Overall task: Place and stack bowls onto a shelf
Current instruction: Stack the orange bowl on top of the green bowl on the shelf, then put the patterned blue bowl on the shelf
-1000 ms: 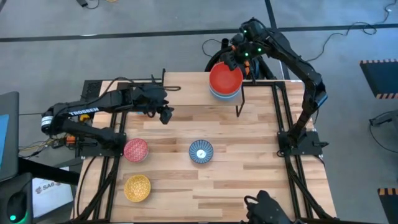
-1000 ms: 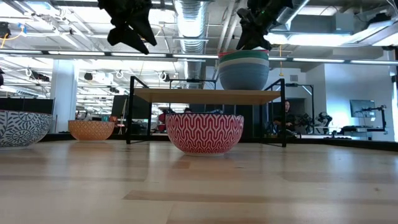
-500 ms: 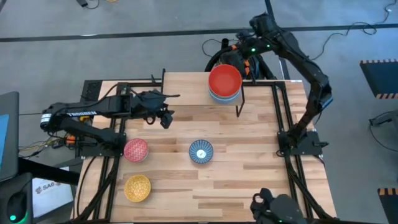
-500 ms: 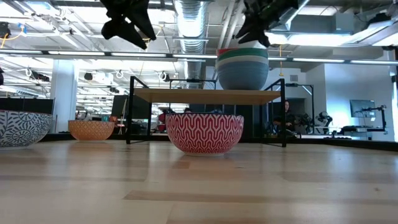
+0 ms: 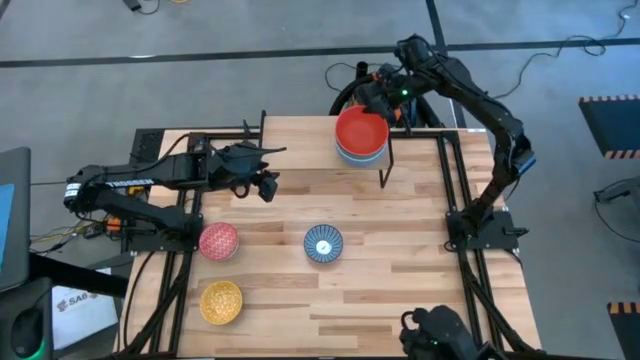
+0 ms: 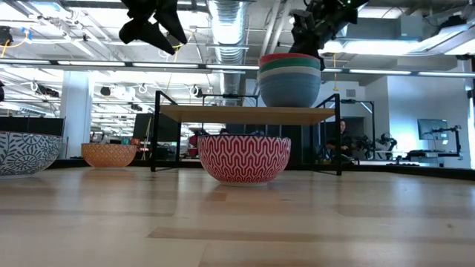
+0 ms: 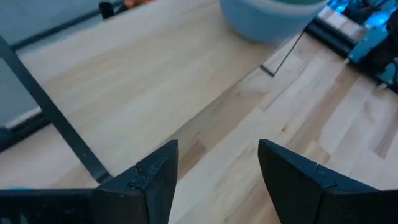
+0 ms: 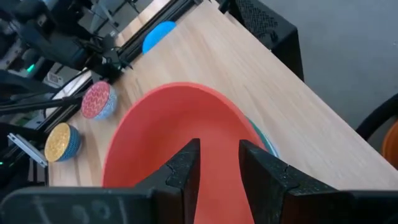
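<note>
A stack of several bowls (image 5: 361, 135), red bowl (image 8: 174, 134) on top and a light blue one (image 7: 271, 17) at the bottom, stands on the right end of the low wooden shelf (image 5: 300, 140) at the table's far edge. My right gripper (image 5: 385, 93) hovers just above the stack's far side (image 6: 315, 22), fingers a little apart, touching nothing. My left gripper (image 5: 263, 184) is open and empty in the air near the shelf's left half (image 7: 217, 168). A pink patterned bowl (image 5: 218, 241), a blue-white patterned bowl (image 5: 323, 244) and a yellow bowl (image 5: 221, 301) rest on their bases on the table.
The shelf's left and middle parts (image 6: 215, 113) are bare. Its black legs (image 5: 384, 165) stand on the table. The pink patterned bowl (image 6: 244, 158) stands in front of the shelf in the low view. Bare wooden table (image 5: 400, 270) lies at the near right.
My right gripper has come down a little above the stack, its opening almost unchanged. The red bowl, tilted half a second ago, now sits level in the stack. My left gripper has risen slightly.
</note>
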Motion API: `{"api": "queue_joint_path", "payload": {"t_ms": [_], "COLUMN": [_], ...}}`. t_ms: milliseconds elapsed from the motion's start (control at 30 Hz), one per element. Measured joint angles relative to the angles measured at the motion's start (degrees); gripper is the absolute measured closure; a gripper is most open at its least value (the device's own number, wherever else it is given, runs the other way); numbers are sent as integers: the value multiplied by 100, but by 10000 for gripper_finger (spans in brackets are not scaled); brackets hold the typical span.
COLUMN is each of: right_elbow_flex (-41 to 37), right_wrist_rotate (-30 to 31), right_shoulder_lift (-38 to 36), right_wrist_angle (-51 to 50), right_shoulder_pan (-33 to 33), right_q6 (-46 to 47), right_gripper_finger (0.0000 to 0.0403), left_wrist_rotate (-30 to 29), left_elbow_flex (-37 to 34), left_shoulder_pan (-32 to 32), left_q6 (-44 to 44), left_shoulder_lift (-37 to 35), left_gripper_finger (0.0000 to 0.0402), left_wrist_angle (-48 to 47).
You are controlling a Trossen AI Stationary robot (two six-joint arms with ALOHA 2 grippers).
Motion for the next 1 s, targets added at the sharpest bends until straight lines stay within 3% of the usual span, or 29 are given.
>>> {"api": "queue_joint_path", "payload": {"t_ms": [233, 500, 733, 867, 1000], "right_elbow_flex": [-2, -6, -1172, -2081, -2771], "right_wrist_rotate": [28, 132, 217, 470, 960], "right_shoulder_lift": [-56, -874, -1841, -2414, -2628], "right_wrist_angle": [-312, -289, 230, 944, 1738], "right_shoulder_pan": [-153, 41, 989, 1771, 2510], "right_q6": [81, 81, 331, 586, 824], "right_gripper_finger": [267, 267, 267, 267, 267], "left_wrist_rotate": [-8, -284, -729, -1219, -1008], "left_elbow_flex": [-1, -80, -863, -997, -990], "left_shoulder_pan": [-73, -612, -1601, -2148, -2250], "left_q6": [-293, -805, -2391, -2866, -3368], "left_shoulder_lift": [115, 356, 409, 846, 1450], "left_gripper_finger": [196, 196, 196, 205, 226], "left_wrist_angle": [61, 184, 1423, 1813, 2161]}}
